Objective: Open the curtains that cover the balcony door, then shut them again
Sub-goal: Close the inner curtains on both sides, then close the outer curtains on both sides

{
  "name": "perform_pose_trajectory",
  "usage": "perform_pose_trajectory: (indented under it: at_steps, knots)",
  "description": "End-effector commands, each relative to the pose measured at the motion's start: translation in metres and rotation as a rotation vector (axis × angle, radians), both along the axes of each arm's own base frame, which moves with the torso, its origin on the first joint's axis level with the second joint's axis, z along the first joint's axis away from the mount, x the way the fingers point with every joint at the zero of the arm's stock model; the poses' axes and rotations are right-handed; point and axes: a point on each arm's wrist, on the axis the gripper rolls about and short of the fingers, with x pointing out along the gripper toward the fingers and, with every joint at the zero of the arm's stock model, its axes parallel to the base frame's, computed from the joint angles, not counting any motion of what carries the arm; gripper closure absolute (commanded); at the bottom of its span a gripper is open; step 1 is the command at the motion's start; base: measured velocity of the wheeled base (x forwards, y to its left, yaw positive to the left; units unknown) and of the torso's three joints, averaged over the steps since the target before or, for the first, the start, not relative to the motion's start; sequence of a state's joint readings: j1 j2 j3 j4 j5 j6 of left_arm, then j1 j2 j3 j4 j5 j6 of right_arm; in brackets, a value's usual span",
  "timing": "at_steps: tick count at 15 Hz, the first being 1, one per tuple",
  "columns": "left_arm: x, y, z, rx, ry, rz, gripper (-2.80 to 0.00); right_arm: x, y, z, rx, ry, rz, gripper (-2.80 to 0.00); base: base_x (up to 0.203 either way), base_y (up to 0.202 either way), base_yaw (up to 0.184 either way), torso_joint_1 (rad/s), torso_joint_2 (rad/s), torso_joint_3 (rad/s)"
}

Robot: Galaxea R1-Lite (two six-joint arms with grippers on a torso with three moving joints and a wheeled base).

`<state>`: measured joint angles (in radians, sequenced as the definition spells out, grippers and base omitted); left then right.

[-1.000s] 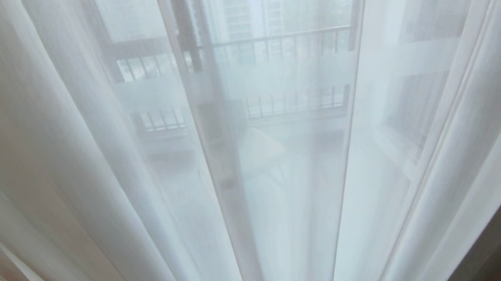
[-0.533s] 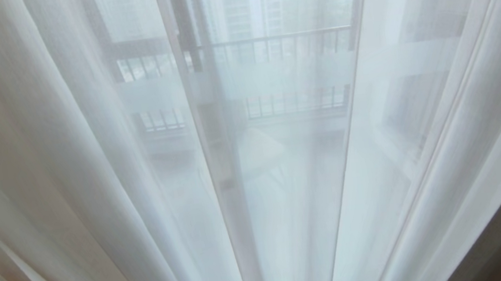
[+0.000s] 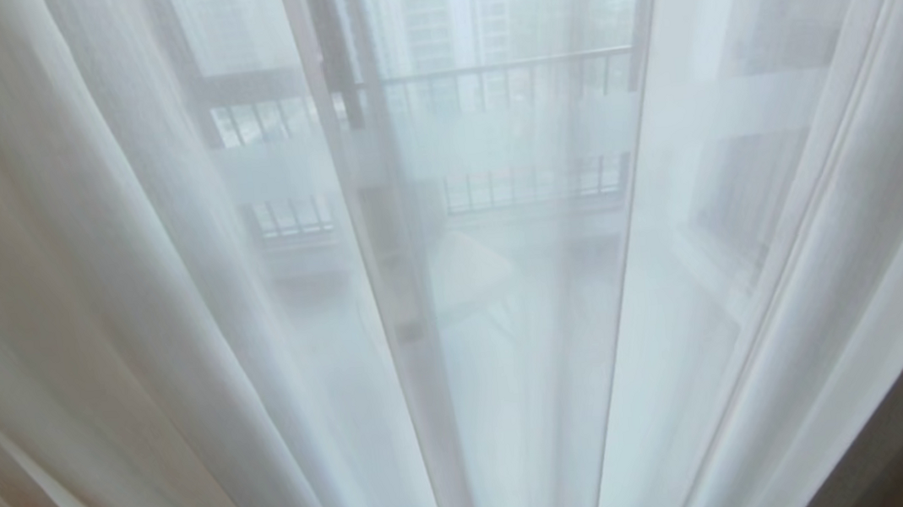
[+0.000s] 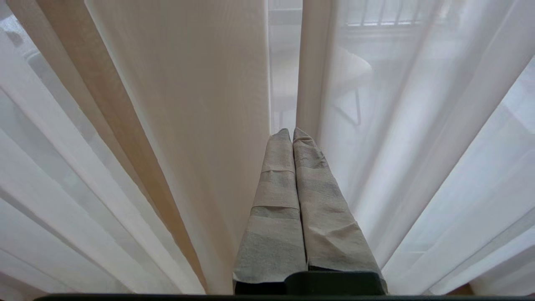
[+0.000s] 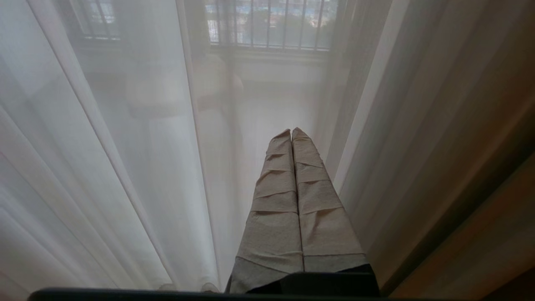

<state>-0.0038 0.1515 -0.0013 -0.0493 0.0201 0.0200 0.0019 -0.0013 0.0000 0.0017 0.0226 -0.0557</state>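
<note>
Curtains (image 3: 170, 319) hang drawn across the balcony door (image 3: 369, 127), barely different from a second ago. My left gripper (image 4: 291, 131) points, closed and empty, at a gap between folds; right gripper (image 5: 291, 131) likewise closed. I judge the closing finished.

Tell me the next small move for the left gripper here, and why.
Probably keep the left gripper back, clear of the sheer curtain folds just ahead of its tips, and let it settle at rest, as the closing is done. Its fingers are shut and hold nothing, the sheer is drawn across the glass, and the right gripper is shut too and holds nothing.
</note>
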Motion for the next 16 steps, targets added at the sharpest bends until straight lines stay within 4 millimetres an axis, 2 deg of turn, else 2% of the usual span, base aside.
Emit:
perform_pose_trajectory:
  at_steps: [1,16]
  knots:
    - [-0.0095,-0.0001,-0.003,-0.005,-0.107,0.004,0.0,0.0001,0.0,0.0,-0.001,0.001,0.0,0.0,0.0,0.0,0.0,0.0,0.0,0.0]
    - [-0.0123,-0.0001,-0.0042,-0.008,-0.138,0.008,0.0,0.0001,0.0,0.0,-0.001,0.001,0.002,0.0,0.0,0.0,0.0,0.0,0.0,0.0]
